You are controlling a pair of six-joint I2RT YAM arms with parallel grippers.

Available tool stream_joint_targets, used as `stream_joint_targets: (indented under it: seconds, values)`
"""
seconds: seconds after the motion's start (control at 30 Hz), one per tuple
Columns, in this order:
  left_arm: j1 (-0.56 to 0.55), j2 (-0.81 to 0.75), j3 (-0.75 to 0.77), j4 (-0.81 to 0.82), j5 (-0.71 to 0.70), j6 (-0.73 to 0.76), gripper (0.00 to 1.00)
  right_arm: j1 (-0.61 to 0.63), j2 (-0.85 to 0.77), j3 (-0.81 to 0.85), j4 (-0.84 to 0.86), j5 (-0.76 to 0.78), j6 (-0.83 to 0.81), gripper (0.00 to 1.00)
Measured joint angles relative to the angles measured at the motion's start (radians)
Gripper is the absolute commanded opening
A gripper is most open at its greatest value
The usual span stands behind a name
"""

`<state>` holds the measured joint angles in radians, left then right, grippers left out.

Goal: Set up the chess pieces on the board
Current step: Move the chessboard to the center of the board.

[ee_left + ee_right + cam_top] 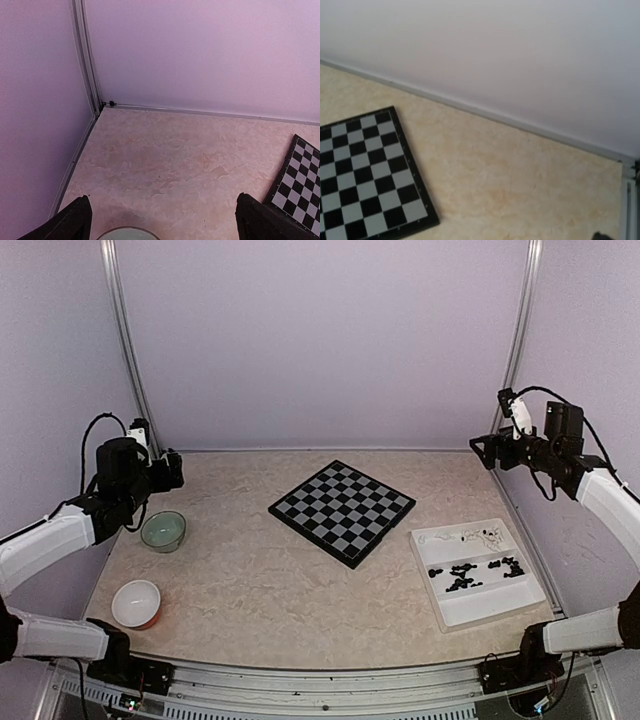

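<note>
**A:** What do you have on the left?

**B:** My left gripper [172, 471] hangs above the table [250, 590], spread wide. Its fingers [75, 222] are far apart on the wrist camera, with nothing between them. A green bowl [163, 530] sits just under it, and a white bowl [136, 602] lies further back toward my base.

**A:** And the board?

**B:** The board [342, 511] lies flat ahead of that gripper and off to its right, turned corner-on to me. I see no pieces standing on it.

**A:** Where are the pieces, then?

**B:** The chess pieces [475, 573] are in the white tray [490, 605], below my right gripper [487, 451] and back toward its base. The black ones lie scattered. The pale ones are hard to pick out against the tray.

**A:** What's the right hand doing?

**B:** It is raised near the wall, released and carrying nothing. From its wrist camera the board sits ahead, low and to the left.
</note>
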<state>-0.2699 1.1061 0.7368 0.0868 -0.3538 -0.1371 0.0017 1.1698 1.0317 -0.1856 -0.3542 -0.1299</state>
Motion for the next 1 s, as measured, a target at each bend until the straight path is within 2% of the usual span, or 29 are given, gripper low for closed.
stream_joint_targets:
  seconds: [0.07,0.23,0.33,0.43,0.5,0.57,0.73,0.87,1.0]
  values:
    - [0.003,0.0,-0.023,0.017,0.021,0.002,0.97,-0.003,0.003,-0.007,-0.005,-0.009,-0.012,0.98]
    - [-0.026,0.0,-0.038,0.05,0.101,0.017,0.83,-0.009,0.041,-0.009,-0.036,-0.069,-0.091,0.97]
    - [-0.055,0.015,-0.029,0.054,0.17,0.019,0.8,-0.01,0.09,0.0,-0.071,-0.103,-0.133,0.94]
    - [-0.091,0.071,-0.003,0.054,0.241,0.011,0.84,-0.01,0.166,0.047,-0.124,-0.133,-0.169,0.92]
    - [-0.123,0.113,0.013,0.053,0.279,-0.001,0.92,-0.003,0.222,0.095,-0.157,-0.147,-0.185,0.94]
    - [-0.166,0.153,0.028,0.05,0.307,-0.024,0.96,0.012,0.286,0.154,-0.181,-0.151,-0.198,0.95]
    - [-0.283,0.25,0.085,0.033,0.352,-0.089,0.97,0.105,0.464,0.308,-0.223,-0.139,-0.215,0.97]
    - [-0.372,0.324,0.142,0.003,0.35,-0.147,0.96,0.16,0.674,0.481,-0.273,-0.142,-0.206,0.95]
    - [-0.412,0.373,0.173,-0.014,0.312,-0.22,0.99,0.172,0.894,0.669,-0.351,-0.155,-0.188,0.95]
